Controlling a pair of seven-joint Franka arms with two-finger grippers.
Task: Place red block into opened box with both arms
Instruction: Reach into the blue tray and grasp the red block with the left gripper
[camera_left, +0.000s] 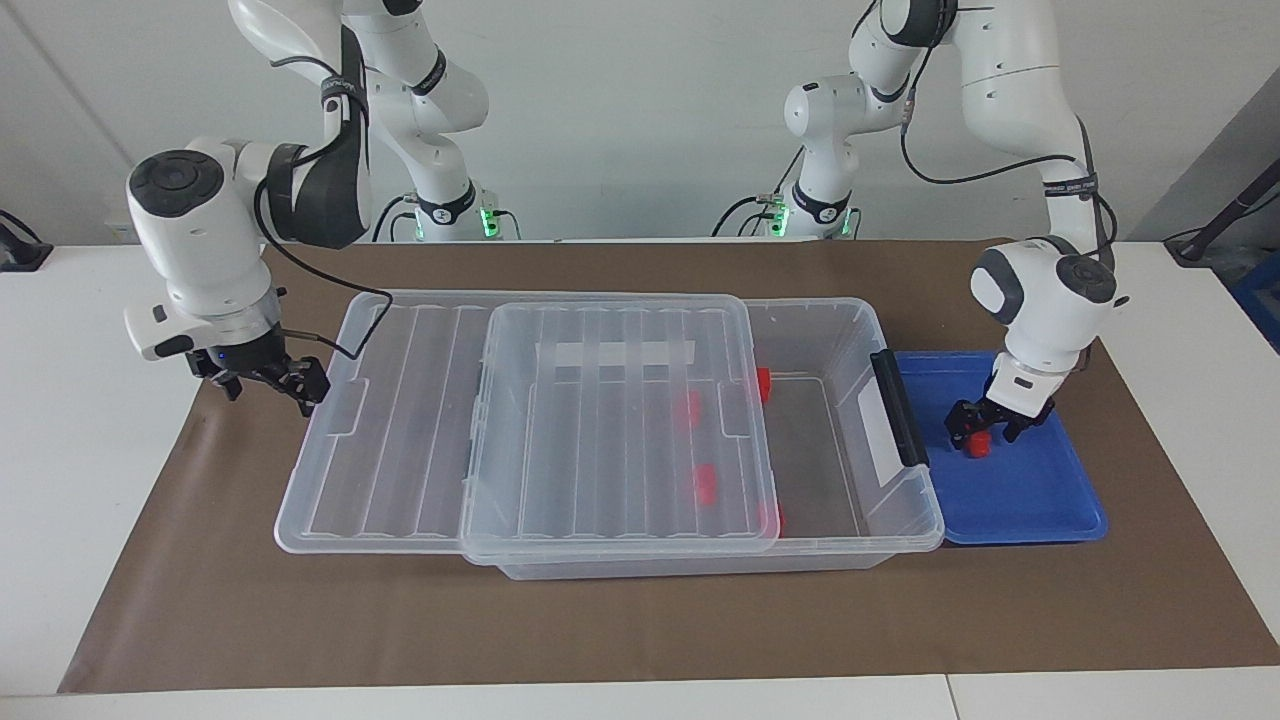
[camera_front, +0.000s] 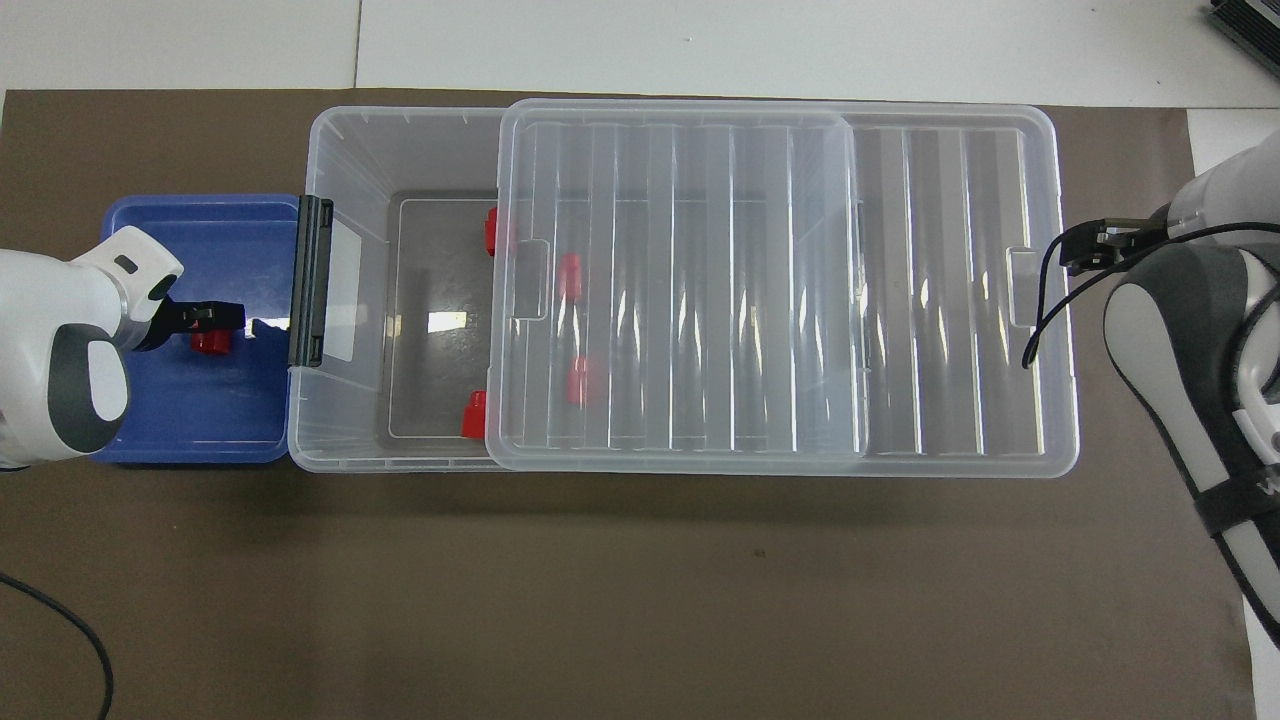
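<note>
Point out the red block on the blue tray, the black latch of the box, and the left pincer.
red block (camera_left: 978, 446), facing view, its visible side between the fingers.
black latch (camera_front: 309, 281), overhead view, middle of the bar.
left pincer (camera_left: 984, 428), facing view, between the fingertips, over the blue tray (camera_left: 1040, 500), bare floor.

One high camera faces the robots; another overhead looks down.

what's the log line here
left gripper: down at red block in blue tray | right gripper: at lid end | box: part open
</note>
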